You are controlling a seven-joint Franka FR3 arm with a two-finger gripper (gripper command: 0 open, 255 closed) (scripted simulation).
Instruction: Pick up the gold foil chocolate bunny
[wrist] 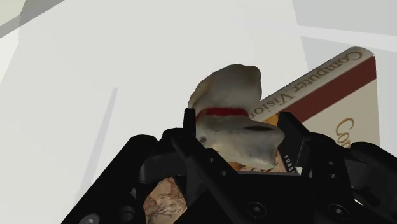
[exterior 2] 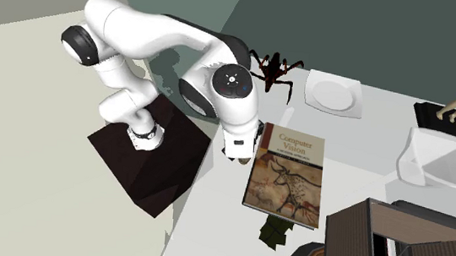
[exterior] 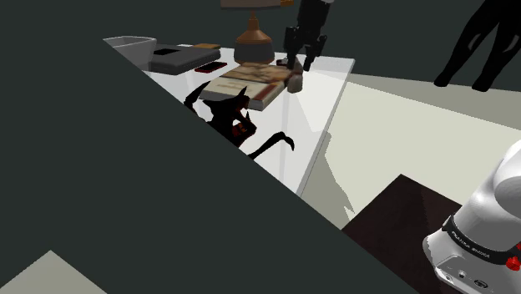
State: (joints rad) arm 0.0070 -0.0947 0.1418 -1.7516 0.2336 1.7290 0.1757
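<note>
One relation decides your coming move: the bunny (wrist: 234, 135) lies straight ahead of the gripper (exterior: 302, 64), not off to any side. In the wrist view it sits in the gripper's mouth, drawn pale beige with a red collar rather than shiny gold.

In the shoulder view you find it as a small pale shape directly under the gripper. It is at the edge of the book (exterior: 250, 79), on the white table (exterior: 321, 92) near its far corner. Whether it rests on the table or on the book's edge is hard to make out.

You cannot tell from these views whether the gripper is clamped on the bunny or merely around it. Its tilt is unclear too. It looks roughly upright in the shoulder view, with the head end leading in the wrist view.

My judgement: no sideways correction is needed. Make sure of the hold first, then lift straight up, clear of the book.
</note>
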